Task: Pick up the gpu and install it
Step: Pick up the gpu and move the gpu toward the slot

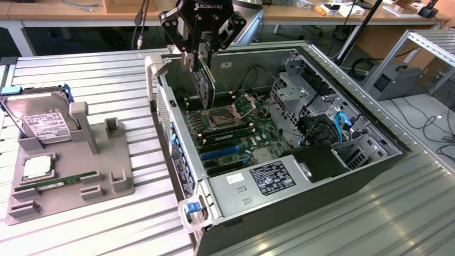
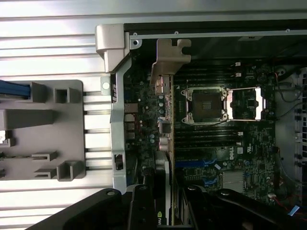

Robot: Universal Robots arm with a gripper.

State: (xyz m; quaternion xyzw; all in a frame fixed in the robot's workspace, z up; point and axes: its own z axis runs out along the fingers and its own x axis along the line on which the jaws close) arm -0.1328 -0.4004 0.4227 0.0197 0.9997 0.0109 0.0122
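Holding the gpu (image 1: 204, 88) in the gripper (image 1: 201, 58) with jaws roughly half closed, clamping the card's two flat faces at its upper end. Hanging it on edge, long side running downward, with the silver bracket (image 2: 170, 60) at the end near the fingers (image 2: 141, 206).

Keeping it over the open computer case (image 1: 370, 133), at about 11 o'clock of the case in the exterior view, near the far corner and close to the wall with the white handle (image 1: 151, 72).

Holding the lower end well above the level of the open processor socket (image 1: 226, 114), at roughly 10 o'clock from it. Not touching the motherboard (image 1: 249, 136), stopping short of it.

Not sitting in any slot: seeing the blue slots (image 1: 221, 153) at 6 o'clock from the card, apart from it.

Seeing at 9 o'clock of the case, on the ribbed metal table (image 1: 341, 229), a grey parts holder (image 1: 106, 176) carrying a hard drive (image 1: 44, 124) leaning upright at its far end, a processor chip (image 1: 37, 166) lying flat, and a memory stick (image 1: 57, 183) lying in a groove at the near end.
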